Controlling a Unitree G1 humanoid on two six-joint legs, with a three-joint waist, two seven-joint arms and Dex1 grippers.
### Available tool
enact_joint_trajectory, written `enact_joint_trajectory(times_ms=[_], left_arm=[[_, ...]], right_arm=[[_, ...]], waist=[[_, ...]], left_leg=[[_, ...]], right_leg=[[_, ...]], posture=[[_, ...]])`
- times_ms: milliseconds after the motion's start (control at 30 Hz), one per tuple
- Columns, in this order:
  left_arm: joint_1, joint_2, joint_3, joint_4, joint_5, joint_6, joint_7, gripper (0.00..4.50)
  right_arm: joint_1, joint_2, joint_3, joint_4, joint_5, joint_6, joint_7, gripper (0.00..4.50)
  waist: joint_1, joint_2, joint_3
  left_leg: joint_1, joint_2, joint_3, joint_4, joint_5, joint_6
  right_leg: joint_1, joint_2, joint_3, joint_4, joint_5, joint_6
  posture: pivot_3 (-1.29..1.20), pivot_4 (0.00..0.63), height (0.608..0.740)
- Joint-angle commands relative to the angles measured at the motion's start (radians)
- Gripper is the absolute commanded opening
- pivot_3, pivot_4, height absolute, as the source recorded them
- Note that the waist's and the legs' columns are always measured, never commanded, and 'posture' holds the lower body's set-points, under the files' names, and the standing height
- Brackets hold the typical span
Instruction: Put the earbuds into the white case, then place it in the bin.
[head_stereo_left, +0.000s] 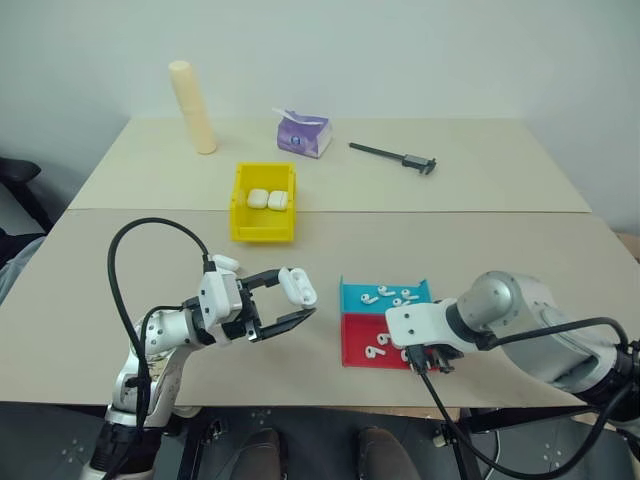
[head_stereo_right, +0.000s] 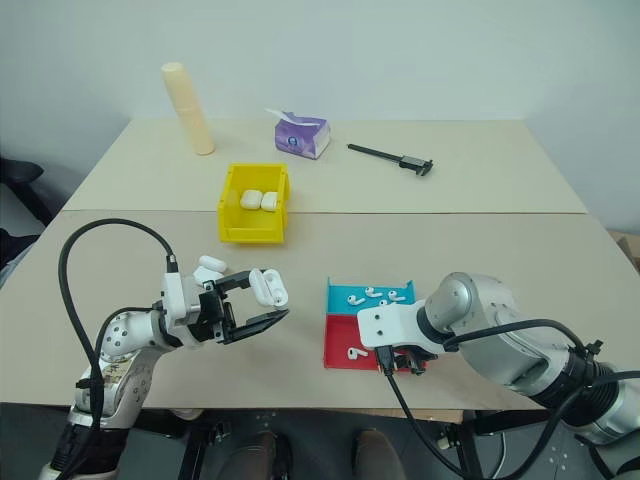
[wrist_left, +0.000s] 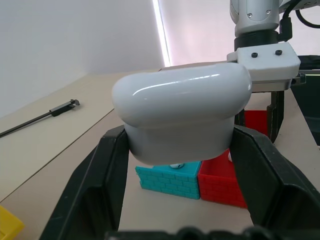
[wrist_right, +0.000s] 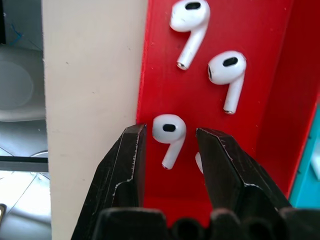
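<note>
My left gripper (head_stereo_left: 299, 296) is shut on a white case (head_stereo_left: 298, 286), holding it level above the table to the left of the trays; the left wrist view has the case (wrist_left: 180, 110) clamped between both black fingers. My right gripper (head_stereo_left: 426, 362) points down into the red tray (head_stereo_left: 358, 350). In the right wrist view its jaws stand open astride one earbud (wrist_right: 169, 129) lying on the tray floor, with a small gap on each side. Two more earbuds (wrist_right: 227, 67) lie further along the tray. The yellow bin (head_stereo_left: 262, 231) stands behind, with two white cases (head_stereo_left: 268, 199) inside.
A teal tray (head_stereo_left: 352, 291) with several earbuds adjoins the red tray's far side. At the back of the table stand a cream cylinder (head_stereo_left: 193, 108), a purple tissue pack (head_stereo_left: 303, 133) and a black caliper (head_stereo_left: 392, 157). The trays sit close to the table's front edge.
</note>
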Motion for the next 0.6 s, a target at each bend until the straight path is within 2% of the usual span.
enact_joint_trajectory(times_ms=[33,400,533,600], left_arm=[[-0.003,0.011,0.001,-0.041,-0.015,-0.031,0.005,2.78],[-0.002,0.013,0.0,-0.039,-0.015,-0.033,0.014,2.78],[0.003,0.014,-0.003,-0.038,-0.009,-0.039,0.013,2.78],[0.003,0.016,-0.004,-0.036,-0.009,-0.04,0.014,2.78]], right_arm=[[0.002,0.007,-0.004,-0.004,-0.023,-0.017,-0.002,1.97],[0.01,0.017,-0.007,0.001,-0.038,-0.039,0.013,1.97],[0.019,0.014,-0.004,0.002,-0.055,-0.052,0.012,1.1],[0.023,0.012,-0.001,0.01,-0.067,-0.064,0.008,1.1]], waist=[[0.0,0.0,0.0],[0.0,0.0,0.0],[0.0,0.0,0.0],[0.0,0.0,0.0]], left_leg=[[0.0,0.0,0.0,0.0,0.0,0.0],[0.0,0.0,0.0,0.0,0.0,0.0],[0.0,0.0,0.0,0.0,0.0,0.0],[0.0,0.0,0.0,0.0,0.0,0.0]], right_leg=[[0.0,0.0,0.0,0.0,0.0,0.0],[0.0,0.0,0.0,0.0,0.0,0.0],[0.0,0.0,0.0,0.0,0.0,0.0],[0.0,0.0,0.0,0.0,0.0,0.0]], posture=[[0.0,0.15,0.74],[0.0,0.15,0.74],[0.0,0.15,0.74],[0.0,0.15,0.74]])
